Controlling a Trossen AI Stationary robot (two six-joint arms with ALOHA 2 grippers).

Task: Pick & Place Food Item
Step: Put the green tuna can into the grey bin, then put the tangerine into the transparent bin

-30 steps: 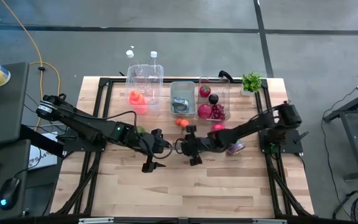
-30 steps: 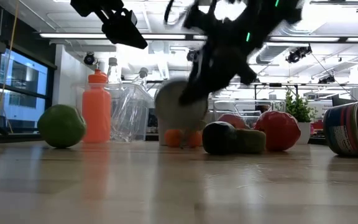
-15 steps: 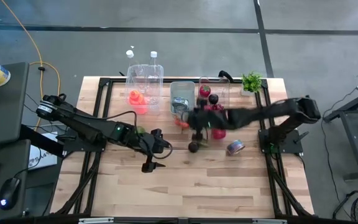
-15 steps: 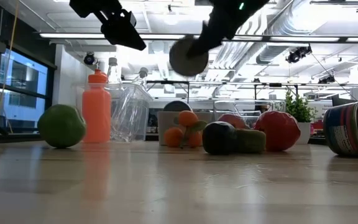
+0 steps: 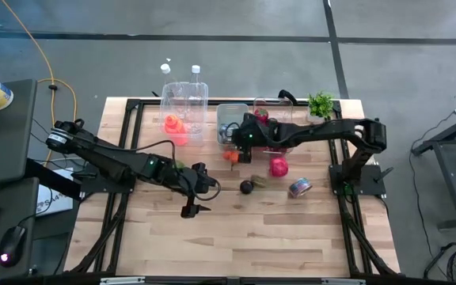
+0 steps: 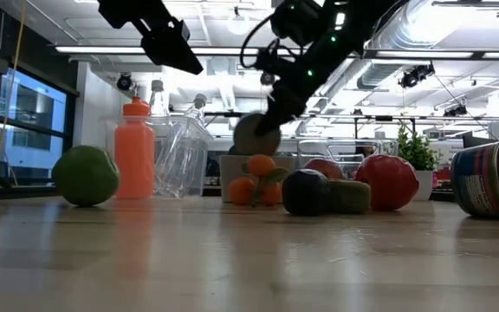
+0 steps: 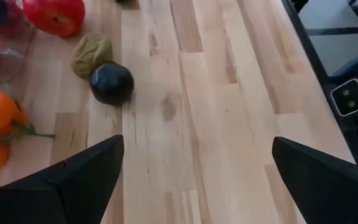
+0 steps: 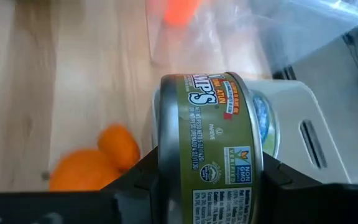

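bins: grey bin (image 5: 229, 119) holds a can, clear bin (image 5: 279, 127) red fruit, third bin (image 5: 184, 107) bottles | can (image 8: 213, 140): clamped between right tool (image 8: 207, 180) fingers, held above grey bin | label: "NON GMO" mark; rest unreadable | left tool (image 5: 200, 192): spread wide, empty, over tabletop (image 5: 212, 237) near centre

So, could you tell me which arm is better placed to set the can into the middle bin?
The right. Its gripper is shut on the can, held over the middle bin. The left gripper hangs open and empty above mid-table, farther from the bins.
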